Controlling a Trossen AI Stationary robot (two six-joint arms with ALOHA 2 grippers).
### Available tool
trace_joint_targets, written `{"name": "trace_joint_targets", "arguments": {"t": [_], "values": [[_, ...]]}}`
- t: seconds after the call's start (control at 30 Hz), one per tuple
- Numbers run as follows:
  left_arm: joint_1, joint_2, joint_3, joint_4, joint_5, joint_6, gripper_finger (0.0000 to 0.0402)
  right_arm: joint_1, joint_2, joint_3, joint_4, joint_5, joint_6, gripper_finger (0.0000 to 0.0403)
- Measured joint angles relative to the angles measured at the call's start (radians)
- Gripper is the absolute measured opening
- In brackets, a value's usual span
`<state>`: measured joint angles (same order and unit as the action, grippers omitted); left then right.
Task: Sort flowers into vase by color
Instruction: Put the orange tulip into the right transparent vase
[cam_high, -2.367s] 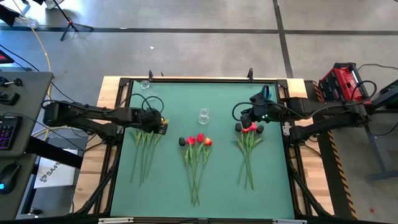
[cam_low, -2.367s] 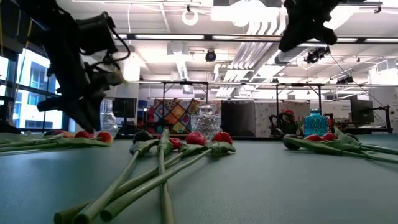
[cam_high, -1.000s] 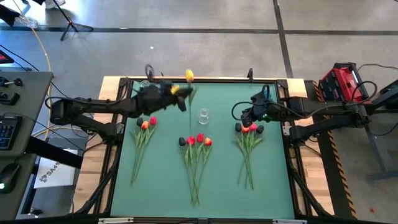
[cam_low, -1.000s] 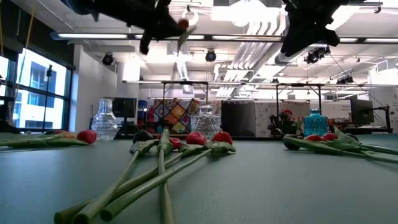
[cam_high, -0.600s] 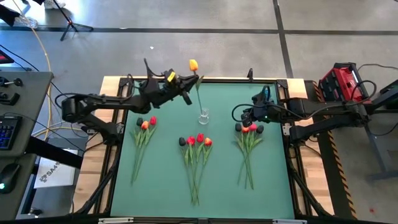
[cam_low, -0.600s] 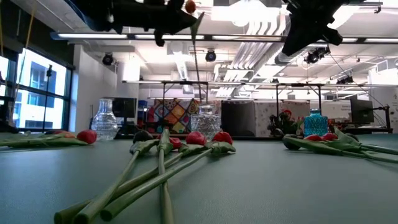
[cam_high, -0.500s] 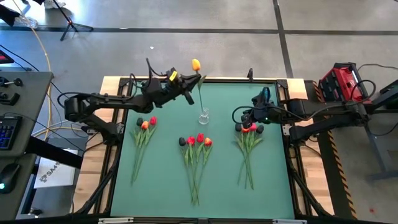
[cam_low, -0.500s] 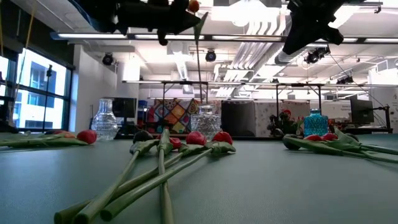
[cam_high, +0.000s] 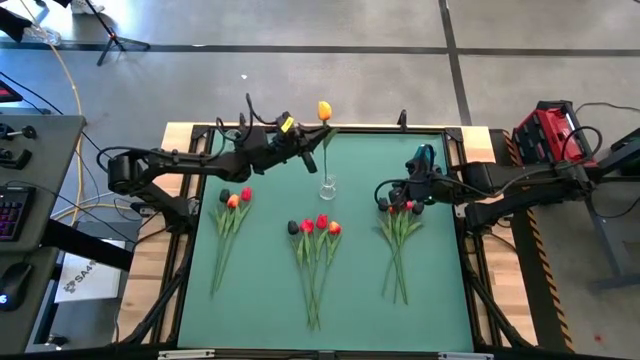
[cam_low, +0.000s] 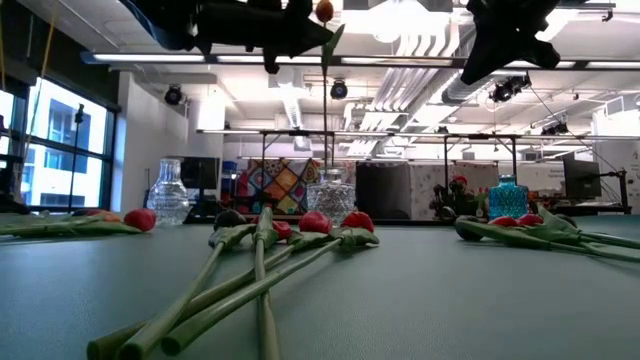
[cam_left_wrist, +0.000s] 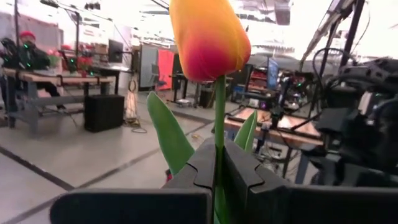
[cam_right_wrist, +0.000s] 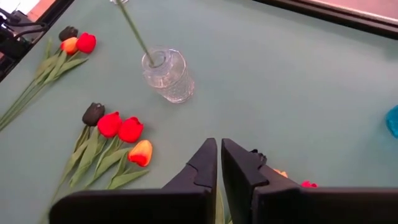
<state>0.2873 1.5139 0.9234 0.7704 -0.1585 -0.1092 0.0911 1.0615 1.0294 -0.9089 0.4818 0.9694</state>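
My left gripper (cam_high: 308, 152) is shut on an orange-yellow tulip (cam_left_wrist: 208, 37), high above the green table near its far edge. The tulip's stem (cam_right_wrist: 135, 30) runs down into the clear centre vase (cam_high: 327, 187). My right gripper (cam_right_wrist: 219, 155) is shut and empty, well above the right bunch of tulips (cam_high: 400, 225). A middle bunch (cam_high: 315, 240) with red, orange and dark heads and a left bunch (cam_high: 230, 215) lie flat on the table. My left gripper pinches the tulip's stem (cam_left_wrist: 219, 163) between its two fingers, a short way below the head and between two leaves. The fingers reach level from the table's left and lie across the stem. The tulip stands nearly upright, head above the fingers, lower end in the vase mouth (cam_right_wrist: 153, 60).
A second clear vase (cam_high: 233, 137) stands at the far left corner, and a blue vase (cam_low: 507, 196) near the far right. A black frame rail (cam_high: 330, 128) edges the table. Bare green mat lies at the near side (cam_high: 330, 335).
My left gripper has carried the tulip toward the table's right and far edge, still shut on the stem. The stem has swung from slanting to nearly upright, and its lower end has come into the centre vase's mouth.
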Motion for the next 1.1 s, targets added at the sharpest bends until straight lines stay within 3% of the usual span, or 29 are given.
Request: {"name": "trace_joint_targets", "arguments": {"t": [0.47,0.73,1.1], "values": [[-0.006,0.0,0.0,-0.153,-0.002,0.009,0.0009,-0.014,0.0,0.0,0.0,0.024,0.022,0.0011],[-0.006,0.0,0.0,-0.321,-0.039,-0.036,0.0057,-0.019,0.0,0.0,0.0,0.023,0.047,0.0011],[-0.007,-0.052,0.0,-0.394,-0.051,-0.08,0.0115,-0.019,0.0,0.0,0.0,0.023,0.045,0.0011]]}}
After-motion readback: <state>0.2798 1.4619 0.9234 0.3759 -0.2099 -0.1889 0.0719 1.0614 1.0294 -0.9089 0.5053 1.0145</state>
